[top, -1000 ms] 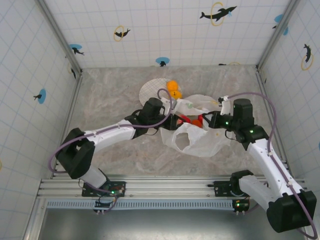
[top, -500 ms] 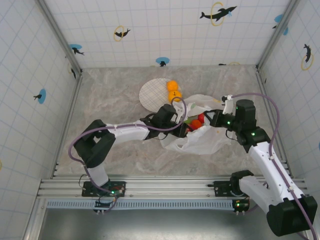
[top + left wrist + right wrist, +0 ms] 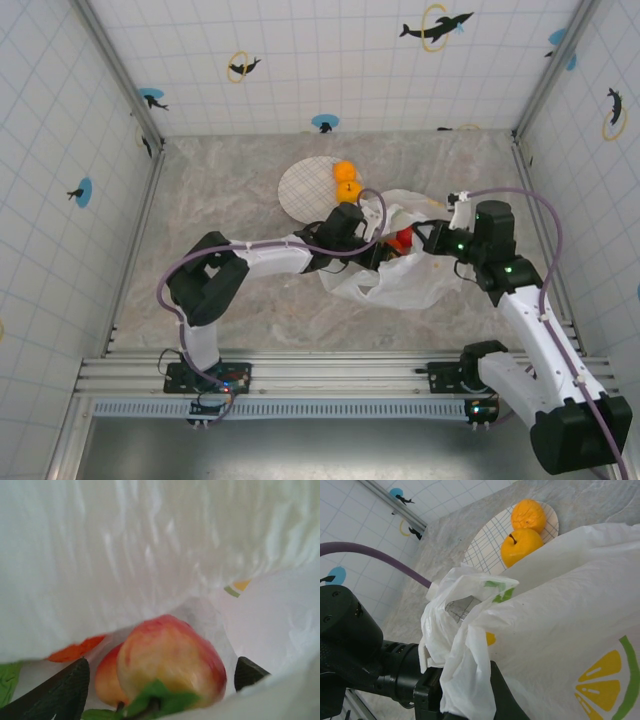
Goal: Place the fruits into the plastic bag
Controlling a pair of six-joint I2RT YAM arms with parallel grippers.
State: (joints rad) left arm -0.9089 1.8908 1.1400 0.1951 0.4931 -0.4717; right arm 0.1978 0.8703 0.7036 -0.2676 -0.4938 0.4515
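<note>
Reaching deep into the plastic bag, the left claw had just spread its fingers wider. A red apple now lay loose between them inside the bag, with a gap showing on either side. That fruit looked delivered. The right claw was clamped shut on the bag's rim, holding the mouth up. Two oranges waited on the plate just behind the bag, so more trips seemed due.
</note>
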